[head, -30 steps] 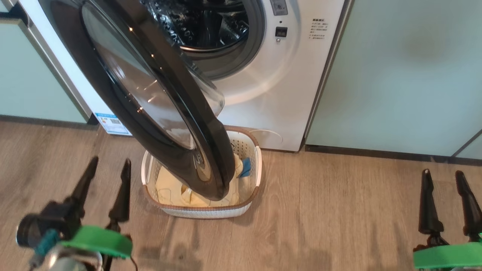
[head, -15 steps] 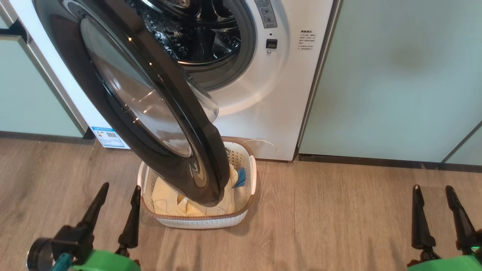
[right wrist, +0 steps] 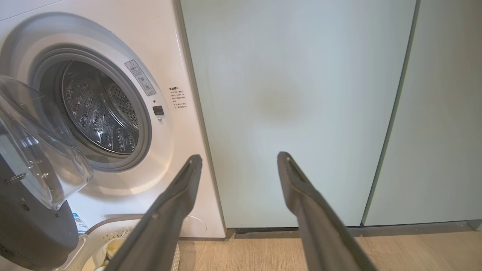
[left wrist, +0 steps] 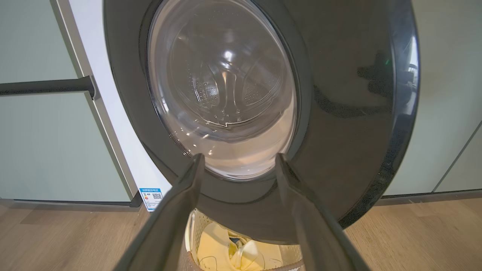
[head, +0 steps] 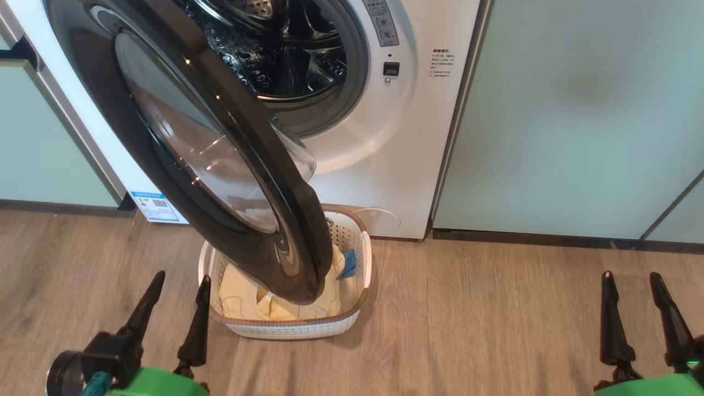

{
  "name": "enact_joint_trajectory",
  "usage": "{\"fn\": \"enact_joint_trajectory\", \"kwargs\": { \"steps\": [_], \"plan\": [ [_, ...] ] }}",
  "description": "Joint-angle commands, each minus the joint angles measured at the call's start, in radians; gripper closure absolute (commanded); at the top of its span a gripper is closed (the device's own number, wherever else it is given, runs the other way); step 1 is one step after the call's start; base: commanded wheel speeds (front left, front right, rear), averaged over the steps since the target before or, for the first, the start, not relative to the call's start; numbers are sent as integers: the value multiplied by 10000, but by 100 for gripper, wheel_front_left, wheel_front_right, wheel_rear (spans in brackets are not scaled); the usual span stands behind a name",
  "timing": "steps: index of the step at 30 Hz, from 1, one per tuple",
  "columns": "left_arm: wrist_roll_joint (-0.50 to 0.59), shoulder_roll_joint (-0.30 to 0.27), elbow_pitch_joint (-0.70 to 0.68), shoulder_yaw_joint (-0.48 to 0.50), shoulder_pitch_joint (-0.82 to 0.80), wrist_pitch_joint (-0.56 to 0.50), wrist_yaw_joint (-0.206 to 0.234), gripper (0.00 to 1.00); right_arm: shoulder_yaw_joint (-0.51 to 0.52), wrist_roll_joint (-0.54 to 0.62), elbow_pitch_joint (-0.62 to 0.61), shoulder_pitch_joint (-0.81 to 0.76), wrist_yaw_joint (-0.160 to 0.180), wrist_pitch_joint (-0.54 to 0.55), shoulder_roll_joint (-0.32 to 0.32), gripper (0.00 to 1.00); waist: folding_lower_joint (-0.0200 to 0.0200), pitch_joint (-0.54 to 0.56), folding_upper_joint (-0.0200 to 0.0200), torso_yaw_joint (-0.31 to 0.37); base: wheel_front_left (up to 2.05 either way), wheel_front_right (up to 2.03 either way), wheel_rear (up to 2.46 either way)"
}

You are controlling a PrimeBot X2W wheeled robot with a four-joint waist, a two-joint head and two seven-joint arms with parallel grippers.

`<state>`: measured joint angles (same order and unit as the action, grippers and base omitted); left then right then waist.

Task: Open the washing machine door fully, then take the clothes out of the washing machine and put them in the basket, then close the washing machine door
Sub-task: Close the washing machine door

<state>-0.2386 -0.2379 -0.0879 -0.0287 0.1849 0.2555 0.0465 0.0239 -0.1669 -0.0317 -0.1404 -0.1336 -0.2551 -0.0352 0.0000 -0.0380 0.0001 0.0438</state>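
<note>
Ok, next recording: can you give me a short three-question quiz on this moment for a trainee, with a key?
1. True or false: the washing machine door stands open.
2. Multiple choice: the cream and pale-yellow clothes lie A) in the steel drum, B) in the basket, C) on the wooden floor.
3. Fill in: the left gripper and the right gripper both have their jaws ____, holding nothing.
Key: 1 true; 2 B; 3 open.
</note>
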Motion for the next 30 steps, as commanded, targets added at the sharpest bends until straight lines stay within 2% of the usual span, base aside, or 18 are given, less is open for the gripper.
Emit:
{"fn": "enact_joint_trajectory", "kwargs": {
  "steps": [1, 5, 6, 8, 9, 20, 30],
  "plan": [
    [93, -41, -238, 525, -265, 62, -52, 0, -249, -16, -273, 114, 29, -67, -150, 0, 0, 15, -1, 5, 0, 0, 0],
    [120, 2, -200, 542, -289, 62, -95, 0, -268, -34, -254, 106, 29, -67, -150, 0, 0, 24, -1, 18, 0, 0, 0],
    [130, 14, -191, 554, -296, 62, -106, 0, -272, -43, -247, 106, 29, -67, -150, 5, 0, 24, -1, 25, 0, 0, 0],
    [147, 41, -182, 580, -304, 62, -129, 0, -288, -84, -217, 101, 29, -67, -150, 89, 0, 32, -1, 37, 0, 0, 0],
    [166, 50, -181, 594, -303, 62, -136, 0, -308, -94, -183, 97, 29, -67, -150, 100, 0, 36, -1, 43, 0, 0, 0],
    [282, 157, -110, 612, -429, 62, -346, 0, -538, -171, 170, 138, 29, -67, -150, 100, 0, 36, -1, -235, 0, 0, 0],
    [386, 294, -2, 487, -707, 62, -478, 0, -829, -282, 715, 747, 29, -67, -150, 100, 0, -101, -1, -1467, 0, 0, 0]
  ]
}}
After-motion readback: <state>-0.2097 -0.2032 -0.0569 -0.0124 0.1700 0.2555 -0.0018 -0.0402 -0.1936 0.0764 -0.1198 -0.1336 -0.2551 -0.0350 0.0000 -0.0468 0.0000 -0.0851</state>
